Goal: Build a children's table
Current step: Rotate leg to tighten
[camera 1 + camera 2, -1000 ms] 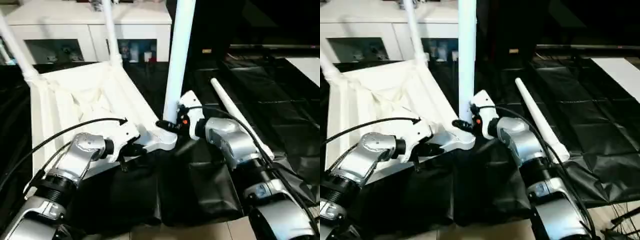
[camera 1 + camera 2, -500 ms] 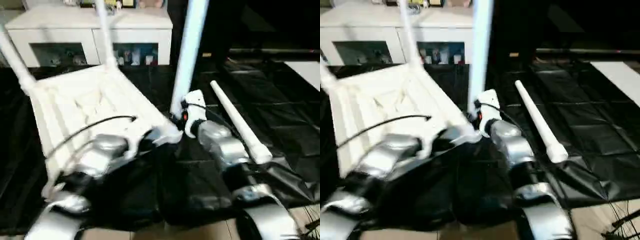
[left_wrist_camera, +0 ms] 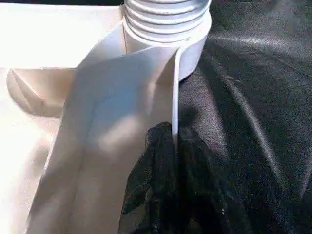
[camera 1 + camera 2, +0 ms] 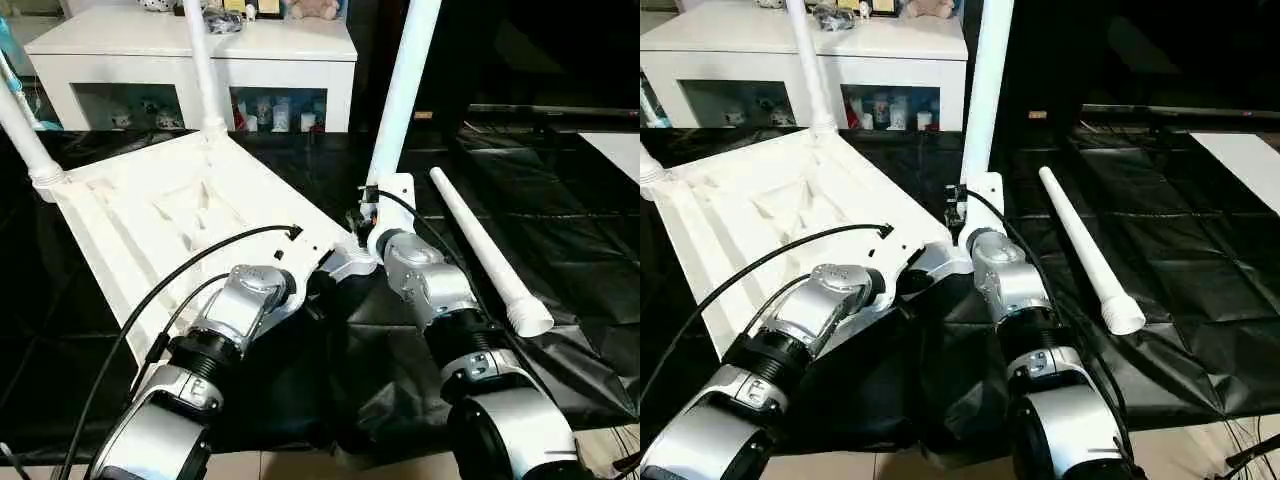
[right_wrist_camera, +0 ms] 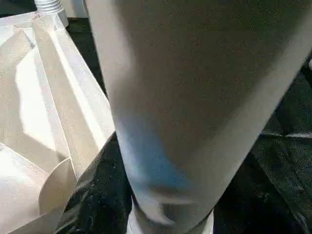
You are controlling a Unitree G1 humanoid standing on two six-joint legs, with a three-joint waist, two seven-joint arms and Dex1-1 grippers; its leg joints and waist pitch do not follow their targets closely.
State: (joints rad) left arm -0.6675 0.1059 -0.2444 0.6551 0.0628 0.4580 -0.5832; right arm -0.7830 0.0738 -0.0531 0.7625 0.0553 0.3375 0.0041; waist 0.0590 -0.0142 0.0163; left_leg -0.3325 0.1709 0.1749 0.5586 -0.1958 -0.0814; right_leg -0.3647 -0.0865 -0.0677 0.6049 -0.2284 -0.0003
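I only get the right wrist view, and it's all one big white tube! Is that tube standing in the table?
Observer: Yes. That leg stands upright with its foot in the near corner socket of the upside-down tabletop.
Operator: Is the other arm helping?
Observer: The left end effector is shut on the tabletop's thin side wall, right beside that socket.
Operator: Are any legs not on?
Observer: One loose leg lies flat on the black cloth, to the right of the tabletop.
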